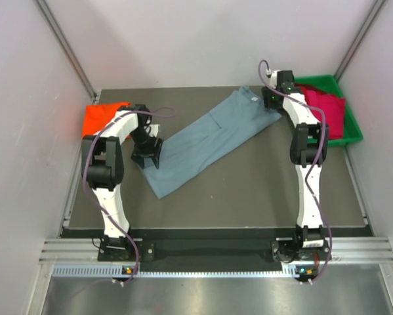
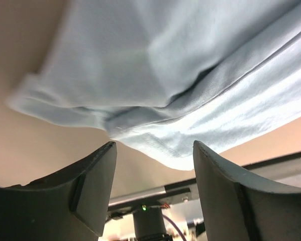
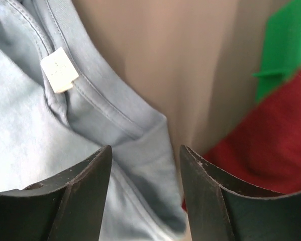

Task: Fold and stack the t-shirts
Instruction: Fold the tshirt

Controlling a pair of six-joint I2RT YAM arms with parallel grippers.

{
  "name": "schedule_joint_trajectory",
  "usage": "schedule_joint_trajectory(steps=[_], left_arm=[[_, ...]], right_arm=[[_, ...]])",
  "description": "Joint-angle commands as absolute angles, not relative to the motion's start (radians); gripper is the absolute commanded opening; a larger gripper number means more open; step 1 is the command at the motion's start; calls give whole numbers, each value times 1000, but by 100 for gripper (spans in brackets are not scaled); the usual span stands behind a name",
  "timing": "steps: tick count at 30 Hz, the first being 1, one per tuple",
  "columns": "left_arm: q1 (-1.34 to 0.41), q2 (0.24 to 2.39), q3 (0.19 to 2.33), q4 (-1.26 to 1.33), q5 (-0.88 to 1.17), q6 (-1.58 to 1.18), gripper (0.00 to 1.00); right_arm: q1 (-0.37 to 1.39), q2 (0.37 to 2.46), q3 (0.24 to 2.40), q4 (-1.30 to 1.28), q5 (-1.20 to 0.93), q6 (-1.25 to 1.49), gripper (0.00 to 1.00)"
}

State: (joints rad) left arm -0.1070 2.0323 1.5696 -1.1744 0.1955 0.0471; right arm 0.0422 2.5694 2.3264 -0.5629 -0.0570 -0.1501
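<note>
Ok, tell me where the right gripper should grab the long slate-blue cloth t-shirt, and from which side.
Grip the slate-blue cloth t-shirt at its shoulder edge beside the white neck label, coming straight down from above. The cloth lies flat there with bare table beside the edge, so the open right gripper could probably straddle and pinch it.

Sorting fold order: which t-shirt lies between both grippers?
The large slate blue-grey cloth t-shirt, stretched out diagonally; the orange-red shirt and crimson shirts lie aside.
</note>
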Motion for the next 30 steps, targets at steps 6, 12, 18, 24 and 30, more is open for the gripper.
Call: schedule_joint_trajectory(steps=[6,12,18,24,30], left_arm=[[-58,2058,1687,-1138,155,48,64],[-17,2146,1785,-1144,158,61,62],[-8,2203,1828,-1144,170,63,61],[-8,2214,1819,-1149,169,74,57],[20,2206,1799,-1152,164,77,50]], right_arm=[[6,2283,2185,-600,-87,-106,56],[8,2177,1959,-632,-144,-77,56],[8,2132,1804,-647,-242,-37,54],[5,2204,1879,-646,-230,-40,54],[5,2267,1936,-635,-216,-32,54]])
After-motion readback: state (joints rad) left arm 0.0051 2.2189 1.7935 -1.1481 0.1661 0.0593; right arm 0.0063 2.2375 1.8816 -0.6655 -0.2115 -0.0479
